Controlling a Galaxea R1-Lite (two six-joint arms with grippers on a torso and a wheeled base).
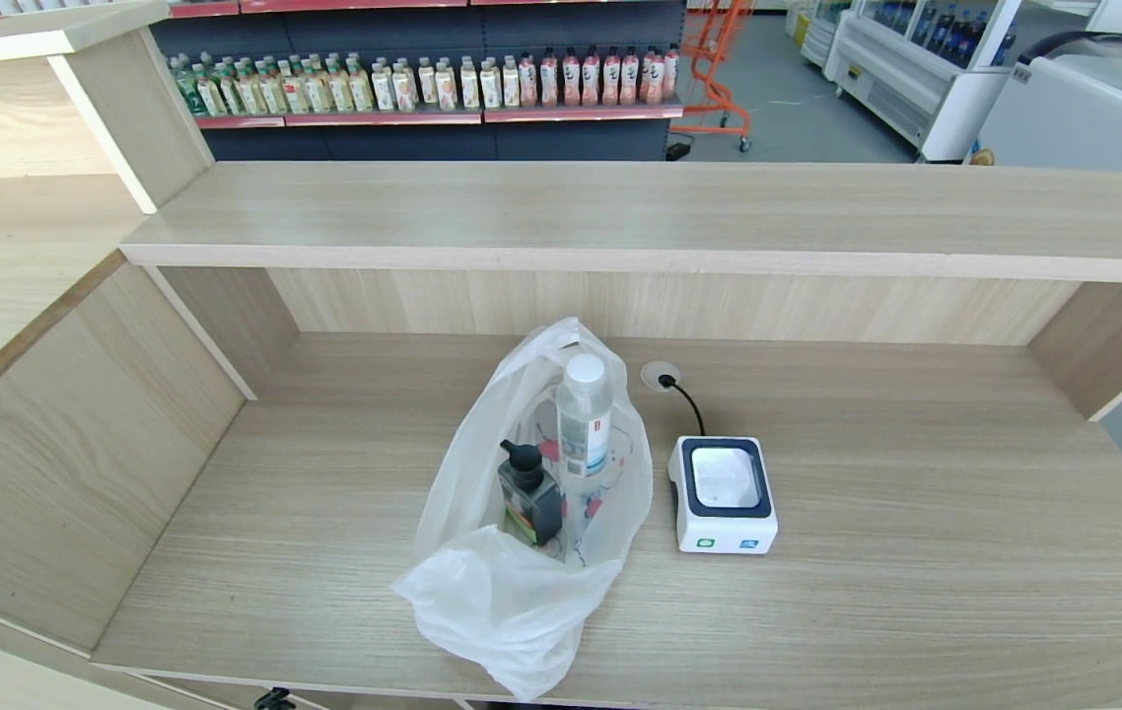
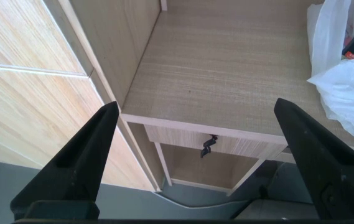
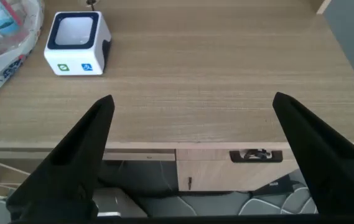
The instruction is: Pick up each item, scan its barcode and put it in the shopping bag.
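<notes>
Inside the shopping bag [image 1: 522, 602], half-veiled pump bottle [image 1: 529, 498]; left pincer [image 2: 196, 106], right pincer [image 3: 193, 98] apart.

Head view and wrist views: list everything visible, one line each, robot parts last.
Counter: one, light wood, before the robot.
Scanner: one, white with dark frame, on the counter.
Shopping bag: one, translucent white, on the counter left of the scanner.
Clear bottle: one, white cap, upright in the bag.
Pump bottle: one, dark, in the bag, nearer the robot.
Drink bottles: many, mixed colours, shelved far behind.
Left gripper: one, black, open, by the counter's near edge.
Right gripper: one, black, open, by the counter's near edge.
</notes>
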